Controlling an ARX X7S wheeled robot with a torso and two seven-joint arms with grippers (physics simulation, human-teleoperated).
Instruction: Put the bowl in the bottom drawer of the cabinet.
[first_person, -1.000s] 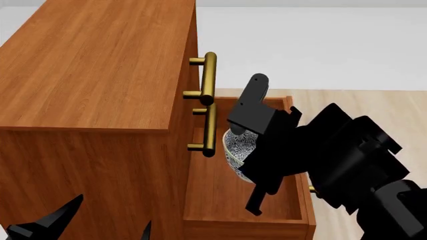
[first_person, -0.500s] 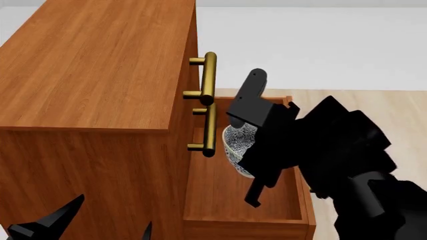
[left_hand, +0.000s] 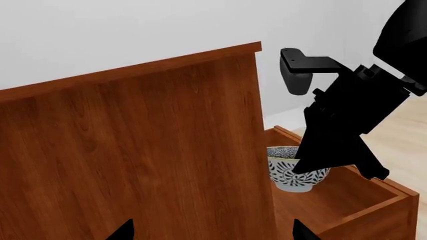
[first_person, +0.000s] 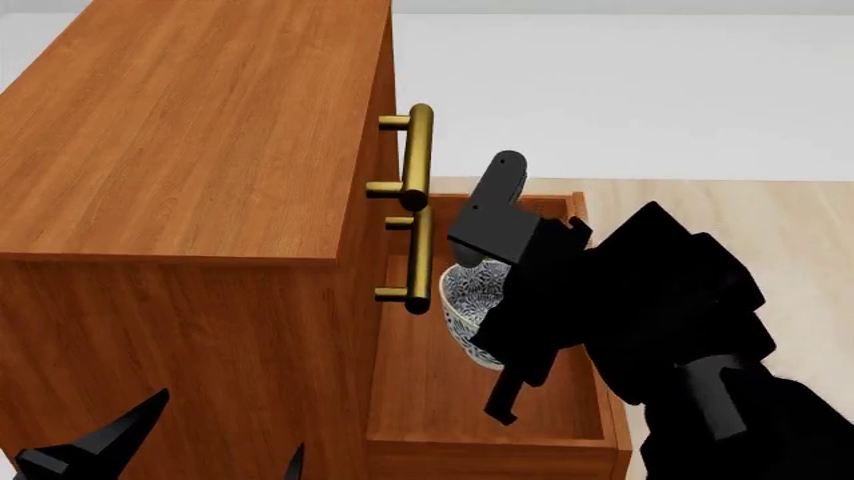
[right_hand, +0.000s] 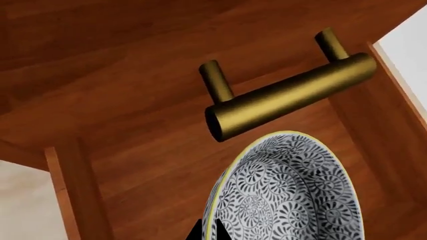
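Right gripper (first_person: 491, 300) hides the bowl (first_person: 470, 292) (partly).

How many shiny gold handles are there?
2 show in the head view: the upper brass bar handle and the middle one just below it, on the reddish-brown wooden cabinet. The open drawer's handle is hidden.

Even, bright light with no visible source fills all three renders, and nothing shows glare, blur or bending at the edges. The cabinet (first_person: 200, 140) top is lit warm while its side sits darker. The black right arm (first_person: 641, 310) reads as a flat silhouette, detail lost.
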